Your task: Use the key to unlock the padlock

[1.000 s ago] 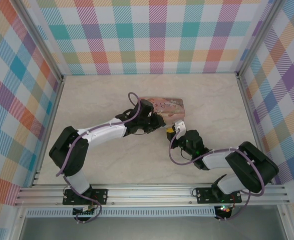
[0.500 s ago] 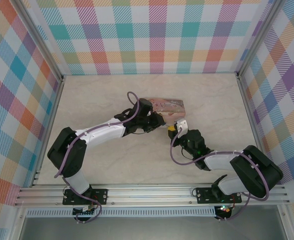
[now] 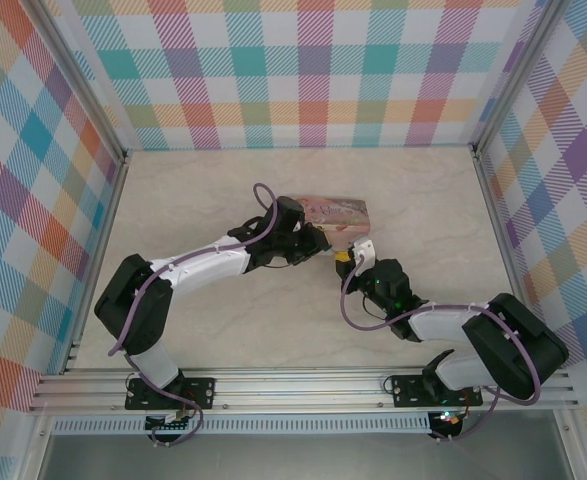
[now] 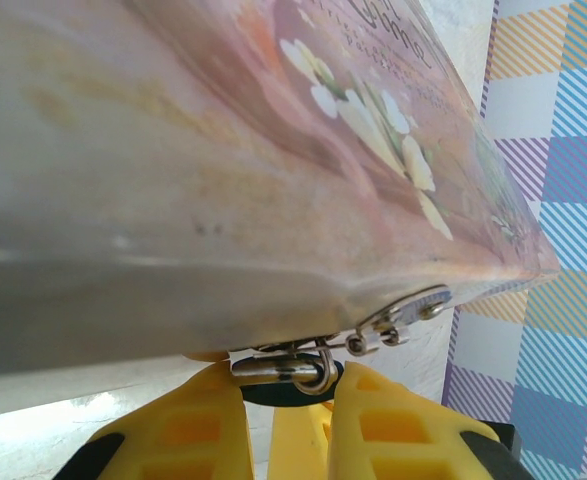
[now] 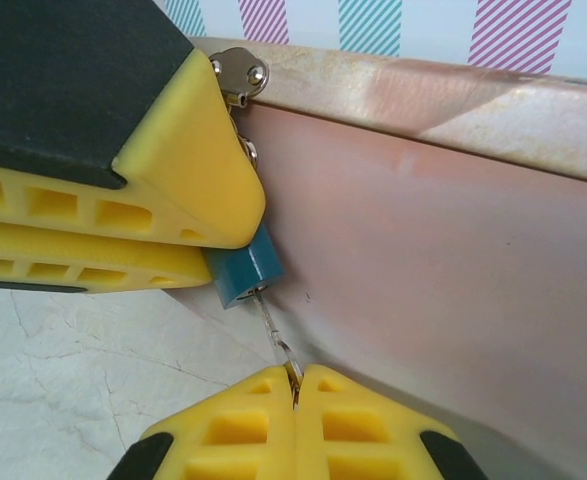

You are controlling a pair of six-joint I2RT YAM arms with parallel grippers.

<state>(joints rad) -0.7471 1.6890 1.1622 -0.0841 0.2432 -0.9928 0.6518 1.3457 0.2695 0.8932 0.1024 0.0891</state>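
Padlock (image 5: 245, 275) hung at the middle of the tin's near side, around the middle of the surface (image 5: 73, 370). Left hand (image 5: 235, 245) pinched its blue body from the side. Right hand (image 5: 295, 400) was pressed together on the key (image 5: 276, 340), just below the lock in the wrist view. The key's long axis ran from those fingertips up into the keyhole, slightly tilted. Likely next: the right hand twists about that axis while the left braces.

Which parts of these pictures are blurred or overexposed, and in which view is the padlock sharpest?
Left wrist: the pink tin is blurred at close range, the table glares white. Right wrist: the padlock and key are sharp. Top external: evenly lit, padlock tiny.
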